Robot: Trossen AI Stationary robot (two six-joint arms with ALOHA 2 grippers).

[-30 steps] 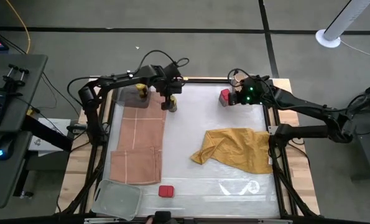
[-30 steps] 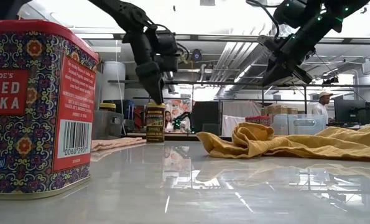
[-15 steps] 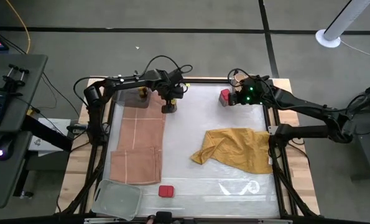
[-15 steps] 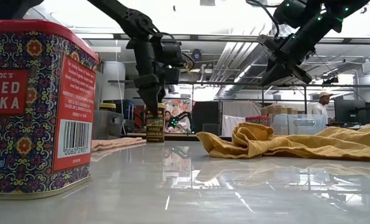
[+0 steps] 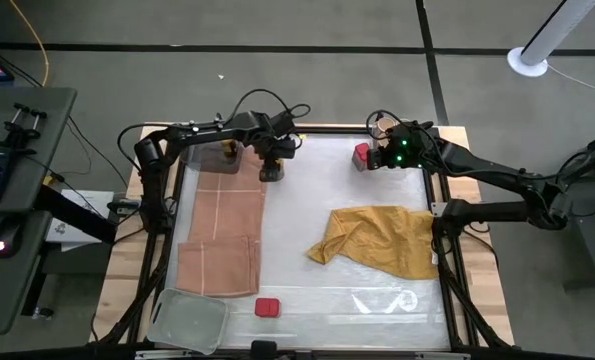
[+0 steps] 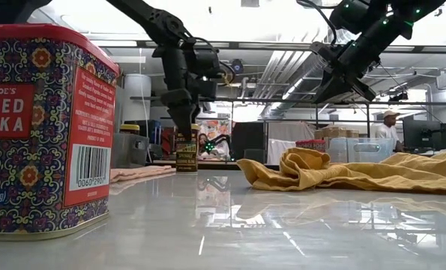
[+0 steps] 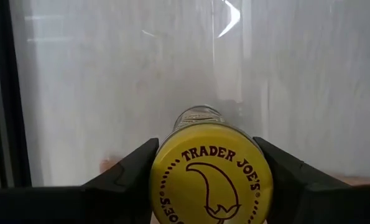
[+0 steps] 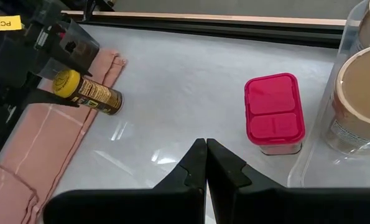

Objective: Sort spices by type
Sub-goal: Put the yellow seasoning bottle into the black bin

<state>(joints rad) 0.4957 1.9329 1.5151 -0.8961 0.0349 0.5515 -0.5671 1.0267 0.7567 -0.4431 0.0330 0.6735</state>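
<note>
At the table's [image 5: 307,305] eleven o'clock, the left gripper [image 7: 204,177] has its fingers flanking a yellow-capped jar [image 7: 211,177] by the pink cloth [image 5: 227,225]; the right gripper [image 8: 205,163], shut and empty, hangs at one o'clock.

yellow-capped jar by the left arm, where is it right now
In the high view the yellow-capped jar stands at the table's far left, just off the pink cloth, between the left gripper's fingers.

Closed right end effector [image 8: 206,163], red tin [image 8: 273,113], yellow-capped jar [image 8: 87,91]
</note>
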